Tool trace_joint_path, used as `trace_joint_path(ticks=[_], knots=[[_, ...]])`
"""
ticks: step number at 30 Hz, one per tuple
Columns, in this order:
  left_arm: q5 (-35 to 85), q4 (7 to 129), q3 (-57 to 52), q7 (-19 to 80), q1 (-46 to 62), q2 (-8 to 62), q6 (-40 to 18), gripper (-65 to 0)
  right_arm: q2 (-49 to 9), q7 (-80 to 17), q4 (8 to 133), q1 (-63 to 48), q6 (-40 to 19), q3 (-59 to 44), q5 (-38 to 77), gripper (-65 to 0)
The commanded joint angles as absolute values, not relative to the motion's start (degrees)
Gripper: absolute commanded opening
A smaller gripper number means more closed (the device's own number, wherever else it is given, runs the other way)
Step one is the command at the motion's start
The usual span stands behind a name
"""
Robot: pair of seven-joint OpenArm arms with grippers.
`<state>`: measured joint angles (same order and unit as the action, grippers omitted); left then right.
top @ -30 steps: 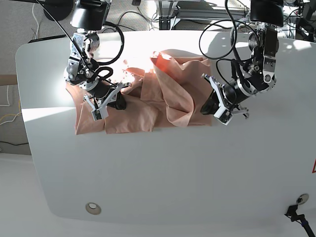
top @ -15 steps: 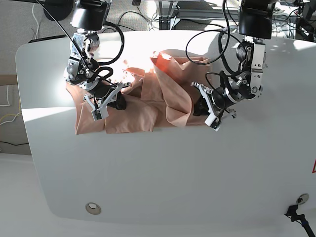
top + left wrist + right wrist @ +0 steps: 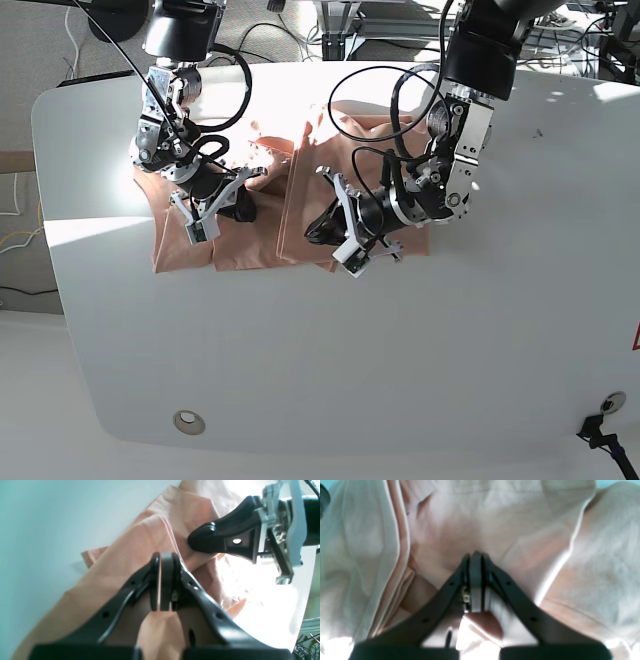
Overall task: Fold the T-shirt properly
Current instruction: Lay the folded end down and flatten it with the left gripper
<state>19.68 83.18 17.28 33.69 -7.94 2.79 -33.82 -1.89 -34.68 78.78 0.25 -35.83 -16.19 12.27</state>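
We are midway through a fold of the T-shirt (image 3: 250, 215), judging by how one side already lies doubled over toward the middle. It rests crumpled on the white table (image 3: 330, 380), up toward eleven o'clock in the base view. Our left claw (image 3: 322, 232) is closed, its jaws pressed together over the shirt's lower hem near the middle; whether a layer of cloth is caught between them we cannot tell. Our right claw (image 3: 240, 205) is closed too, held still above the wrinkled cloth at about nine o'clock from the left one. Cloth lies under and all around both claws. Next, we judge, the doubled layer needs laying flat and its edge squared.
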Motion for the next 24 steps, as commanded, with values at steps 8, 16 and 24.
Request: trace_joint_path(ticks=[8,16,24], knots=[[20.8,96.6,4.3,32.2,-2.1,8.7,-34.2,-65.0,-2.1,-37.8,78.9,0.4,-35.3,-16.0,10.0,-65.0],[21.0,90.9,0.7,32.2,2.9,12.5,-40.0,-57.1,-2.1,-37.8,78.9,0.6,-35.3,-16.0,10.0,-65.0],[20.8,76.3,-0.7,32.1,0.4,12.2,-40.0,-63.0,-2.1,-38.0,85.9,0.5,-35.3,-16.0,10.0,-65.0]])
